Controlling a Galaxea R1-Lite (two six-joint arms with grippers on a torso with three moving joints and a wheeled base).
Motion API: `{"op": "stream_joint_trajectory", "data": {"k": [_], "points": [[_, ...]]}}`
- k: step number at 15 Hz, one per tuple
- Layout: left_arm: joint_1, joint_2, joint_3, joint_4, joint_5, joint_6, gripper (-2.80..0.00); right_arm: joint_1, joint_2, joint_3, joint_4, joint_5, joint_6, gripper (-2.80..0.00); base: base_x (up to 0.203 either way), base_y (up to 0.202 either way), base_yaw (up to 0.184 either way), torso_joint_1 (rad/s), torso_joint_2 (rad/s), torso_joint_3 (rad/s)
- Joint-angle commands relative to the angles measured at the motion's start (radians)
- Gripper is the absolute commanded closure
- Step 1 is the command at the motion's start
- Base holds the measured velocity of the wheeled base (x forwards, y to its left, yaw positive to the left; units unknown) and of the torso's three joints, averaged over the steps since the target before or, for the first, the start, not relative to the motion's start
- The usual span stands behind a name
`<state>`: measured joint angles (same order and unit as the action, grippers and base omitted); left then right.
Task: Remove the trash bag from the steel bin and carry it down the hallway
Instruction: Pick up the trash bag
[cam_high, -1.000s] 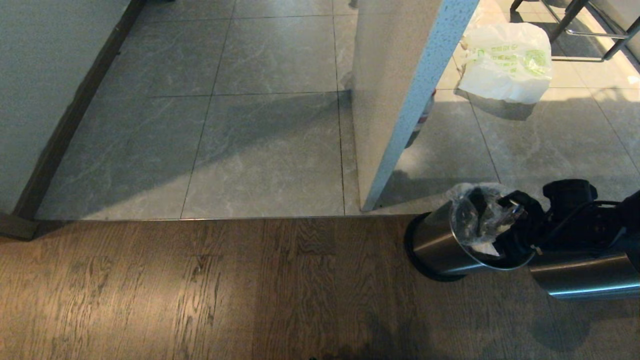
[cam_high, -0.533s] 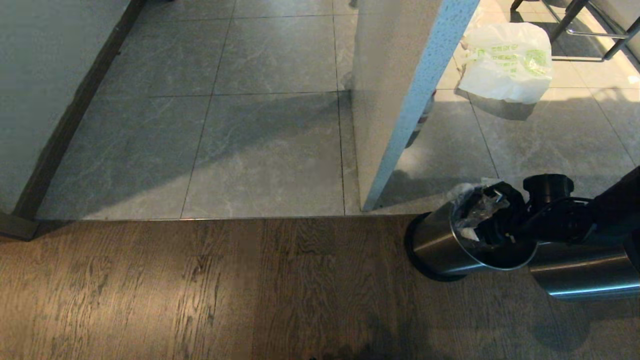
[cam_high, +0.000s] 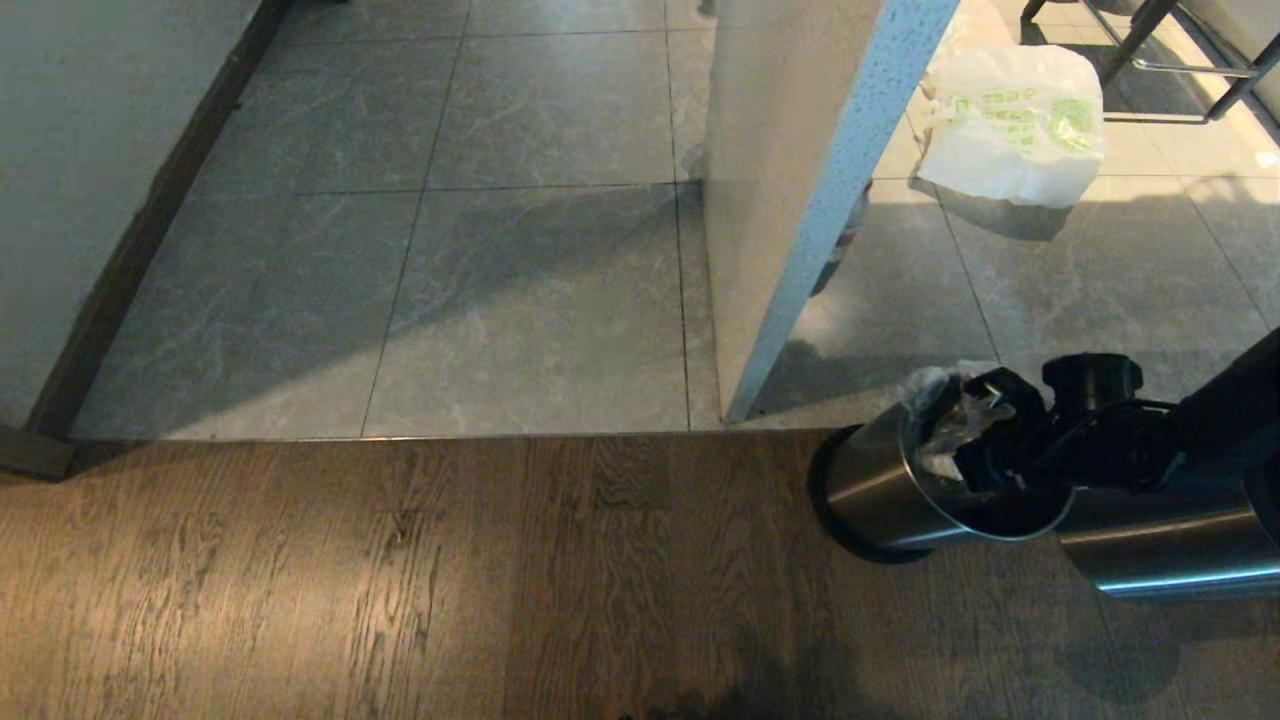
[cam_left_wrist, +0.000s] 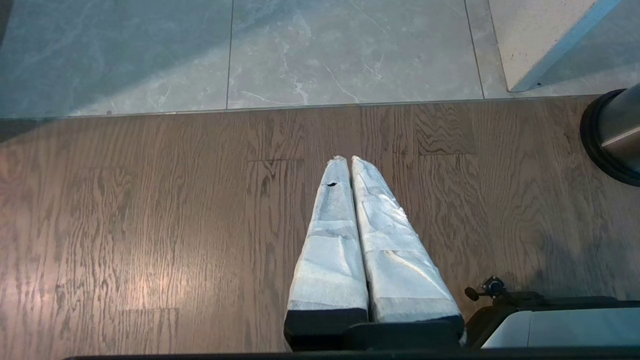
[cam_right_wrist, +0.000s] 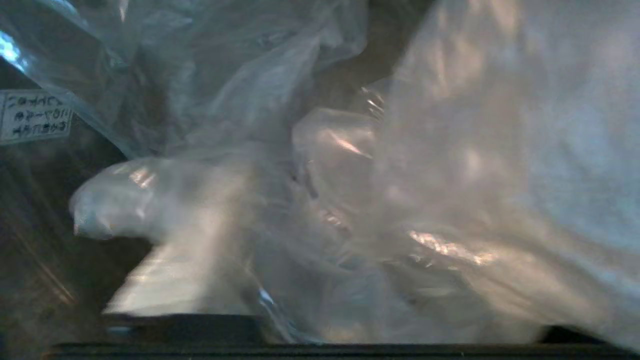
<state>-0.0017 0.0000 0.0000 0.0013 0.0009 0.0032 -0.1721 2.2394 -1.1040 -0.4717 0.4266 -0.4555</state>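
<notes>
Biggest first: the hallway filled the upper left and centre of the head view, its grey tiles meeting one band of wood flooring across the bottom. One white pillar dropped in from the top, right of centre. One white bag with green print lay at the upper right.

Two steel cylinders sat at the lower right: the steel bin, and a second steel can just beside it at the frame's right edge.

And there was the right gripper, one black arm reaching in from the right, down at the bin's mouth! The trash bag was bunched at the rim, partly in the bin. In the right wrist view, clear plastic smothered one pale finger; those fingers were still apart, not clamped.

The left gripper hung over the wood, its two white-wrapped fingers pressed together, holding nothing.
</notes>
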Motion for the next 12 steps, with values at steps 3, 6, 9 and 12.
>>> {"op": "stream_joint_trajectory", "data": {"k": [3,6,9,12], "points": [[0.000,0.000,0.000,0.000,0.001,0.000,0.00,0.002,-0.001,0.018,-0.027,0.003,0.003,0.00,0.000,0.000,0.000,0.000,0.00,0.000],[0.000,0.000,0.000,0.000,0.001,0.000,0.00,0.004,-0.031,0.042,-0.031,0.003,0.010,0.00,0.000,0.000,0.000,0.000,0.00,0.000],[0.000,0.000,0.000,0.000,0.001,0.000,0.00,0.003,-0.062,0.069,-0.030,0.003,0.055,0.00,0.000,0.000,0.000,0.000,0.00,0.000],[0.000,0.000,0.000,0.000,0.001,0.000,0.00,0.002,-0.153,0.088,-0.023,0.001,0.128,0.00,0.000,0.000,0.000,0.000,0.00,0.000]]}}
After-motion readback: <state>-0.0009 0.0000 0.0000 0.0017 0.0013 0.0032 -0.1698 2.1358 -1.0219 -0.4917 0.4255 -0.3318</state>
